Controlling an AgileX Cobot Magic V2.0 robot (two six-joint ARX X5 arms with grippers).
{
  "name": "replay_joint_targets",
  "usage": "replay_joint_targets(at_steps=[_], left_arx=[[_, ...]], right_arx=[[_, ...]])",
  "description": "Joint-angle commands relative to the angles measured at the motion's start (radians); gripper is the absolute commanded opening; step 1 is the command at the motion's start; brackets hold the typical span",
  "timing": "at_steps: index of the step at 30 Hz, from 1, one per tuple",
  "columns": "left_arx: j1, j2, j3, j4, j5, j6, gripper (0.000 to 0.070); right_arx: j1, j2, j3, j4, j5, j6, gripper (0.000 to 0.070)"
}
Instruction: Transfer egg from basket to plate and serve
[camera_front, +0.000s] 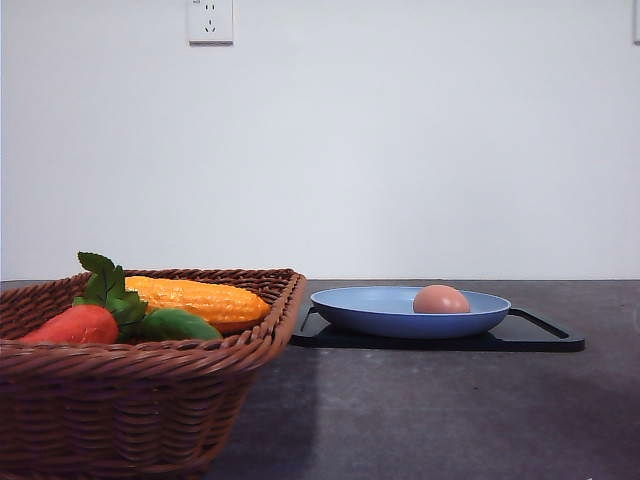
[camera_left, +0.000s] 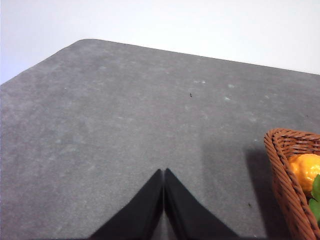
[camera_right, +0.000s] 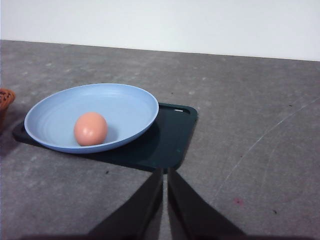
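Nearest to you in the front view is the basket (camera_front: 140, 385), at the left, and it holds a red vegetable with green leaves (camera_front: 85, 322) and a yellow corn cob (camera_front: 200, 300) behind it. Farther on the dark table (camera_front: 430, 410), to the right of the basket, you see the black tray (camera_front: 545, 338), and the plate (camera_front: 400, 315) stands on it. The egg (camera_front: 441, 299) lies inside the plate, a little to the right of its middle, and nothing holds it.

In the right wrist view, the right gripper (camera_right: 165, 172) has its two fingers pressed together with only a thin line between them, and they grasp nothing. It hangs over the bare table just before the near edge of the tray; the egg and the plate are beyond it and apart from it.

In the left wrist view, the left gripper (camera_left: 164, 172) is also closed and empty, over the gray table. A corner of the basket with something orange, probably the corn, shows at the side of this view, well apart from the fingers
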Motion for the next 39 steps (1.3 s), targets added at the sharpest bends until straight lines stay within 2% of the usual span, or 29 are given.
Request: replay_joint_targets(at_steps=[1, 3, 39], left_arx=[[0.0, -0.002, -0.023, -0.016, 0.0, -0.002, 0.0], [0.0, -0.002, -0.023, -0.016, 0.0, -0.002, 0.0], [0.0, -0.002, -0.023, -0.016, 0.0, -0.002, 0.0]], right_arx=[[-0.001, -0.002, -0.006, -0.008, -0.005, 0.032, 0.0], [-0.001, -0.002, -0.006, -0.007, -0.004, 0.049, 0.0], [-0.001, -0.002, -0.006, -0.004, 0.001, 0.049, 0.0]])
